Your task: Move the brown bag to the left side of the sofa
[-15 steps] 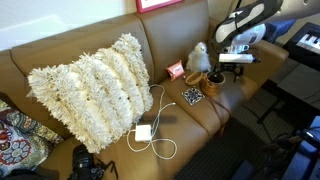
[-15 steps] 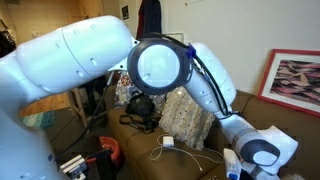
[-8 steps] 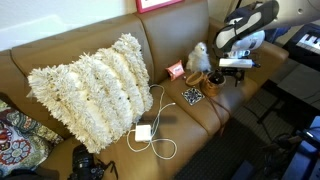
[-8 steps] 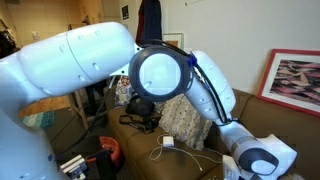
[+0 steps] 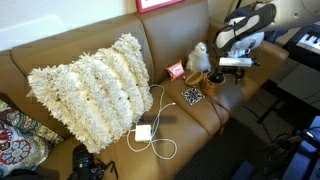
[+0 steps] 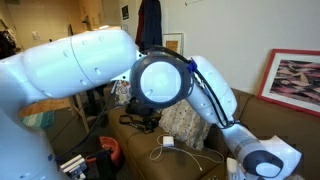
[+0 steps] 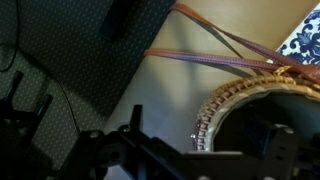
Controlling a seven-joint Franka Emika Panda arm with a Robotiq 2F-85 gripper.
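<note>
Brown bag [image 5: 214, 80] is sitting on the seat cushion of the caramel leather sofa [image 5: 60, 50], toward the end where the robot arm is reaching in. We are seeing it just beside a small dark patterned square [image 5: 192, 95] and in front of a white fluffy toy [image 5: 199, 57]. We are holding the tool [image 5: 238, 72] just above and beside the bag, its fingers spread wide and gripping nothing. In the wrist view we are looking down on the bag's woven rim [image 7: 212, 105], with its thin loop handles [image 7: 210, 60] trailing across the leather. Farther along the seat a big shaggy cream pillow [image 5: 90, 85] is leaning against the backrest, and a white charger [image 5: 143, 131] with its cable is lying in front of it.
</note>
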